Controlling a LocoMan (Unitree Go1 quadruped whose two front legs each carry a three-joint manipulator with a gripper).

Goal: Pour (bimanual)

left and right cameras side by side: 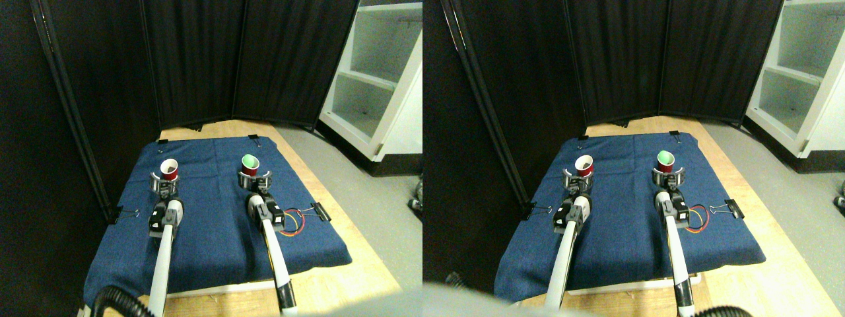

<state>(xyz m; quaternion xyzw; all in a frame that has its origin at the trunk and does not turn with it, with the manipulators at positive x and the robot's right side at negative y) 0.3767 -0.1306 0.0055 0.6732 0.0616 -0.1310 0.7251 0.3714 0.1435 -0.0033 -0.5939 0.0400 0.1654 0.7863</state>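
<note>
Two red paper cups stand on the blue cloth (218,224). The left cup (169,170) has a white inside with something dark in it, and my left gripper (164,181) sits around its base. The right cup (249,164) shows a green inside and tilts slightly, with my right gripper (255,179) around its lower part. Both pale limbs reach up from the bottom edge to the cups. The cups stand apart, several cup widths of cloth between them.
Binder clips (321,211) pin the cloth to a wooden board (343,277). Red and yellow wires (292,224) lie beside my right limb. Black screen panels (198,59) close the back and left. A white shelf unit (379,86) stands at the right.
</note>
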